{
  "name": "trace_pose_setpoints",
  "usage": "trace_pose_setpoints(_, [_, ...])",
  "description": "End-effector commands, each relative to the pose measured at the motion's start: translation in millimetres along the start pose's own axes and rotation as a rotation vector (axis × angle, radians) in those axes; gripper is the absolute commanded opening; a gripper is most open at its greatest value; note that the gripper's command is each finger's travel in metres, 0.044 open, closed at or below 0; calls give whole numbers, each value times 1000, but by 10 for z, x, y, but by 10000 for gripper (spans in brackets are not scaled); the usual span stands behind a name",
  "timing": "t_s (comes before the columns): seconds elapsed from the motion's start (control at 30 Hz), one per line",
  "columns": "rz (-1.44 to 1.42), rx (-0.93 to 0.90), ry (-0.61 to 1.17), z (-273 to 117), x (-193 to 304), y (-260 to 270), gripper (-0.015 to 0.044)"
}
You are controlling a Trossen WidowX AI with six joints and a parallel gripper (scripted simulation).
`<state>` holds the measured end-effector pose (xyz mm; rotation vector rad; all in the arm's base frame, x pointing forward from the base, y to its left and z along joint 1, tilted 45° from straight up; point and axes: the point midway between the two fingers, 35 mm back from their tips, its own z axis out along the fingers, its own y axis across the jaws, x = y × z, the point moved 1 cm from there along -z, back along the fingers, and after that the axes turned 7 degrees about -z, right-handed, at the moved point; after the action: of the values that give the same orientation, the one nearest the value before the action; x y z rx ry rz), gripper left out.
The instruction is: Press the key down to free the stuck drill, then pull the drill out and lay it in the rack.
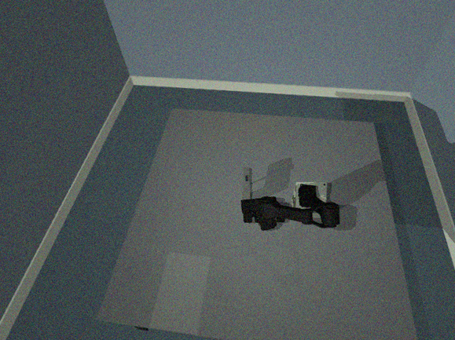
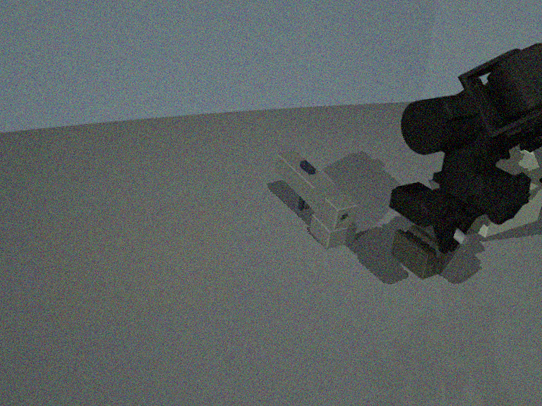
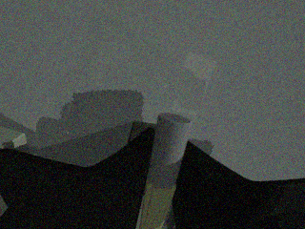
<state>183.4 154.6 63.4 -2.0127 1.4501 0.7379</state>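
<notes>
- Top: The black arm [image 1: 293, 213] [image 2: 471, 177] reached across the bench [image 1: 268, 277] [image 2: 197, 309] [image 3: 105, 43], with the jaws [image 1: 248, 215] [image 2: 446, 243] out at its far end. Their fingertips were too small and dark there to tell apart. This view alone had the whole bench and a paler rectangle [image 1: 181, 290] on its surface.
- Exterior: A long pale block [image 2: 314, 189] [image 1: 246, 183] stood near the jaws, apart from them. It showed a dark blue mark on its upper face and a stepped end, details mostly lost from above. A brownish block [image 2: 414, 254] lay just beside the jaws; the top view did not show it clearly. Whether the two touched, I could not tell.
- Wrist: Only here did the grip show. The jaws were nearly closed, clamped on an upright-looking cylinder [image 3: 169, 148], grey at its end and yellowish lower in the picture. It was perhaps the drill, though the gloom left that unsure. The cylinder's grey end stuck out past the black fingers.
</notes>
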Motion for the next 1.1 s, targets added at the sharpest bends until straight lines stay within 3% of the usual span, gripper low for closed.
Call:
trace_pose_setpoints(0.0, [6, -1, 2, 72, 0, 11, 0])
trace_pose_setpoints(1.07, [7, -1, -1, 473, -4, 17, 0])
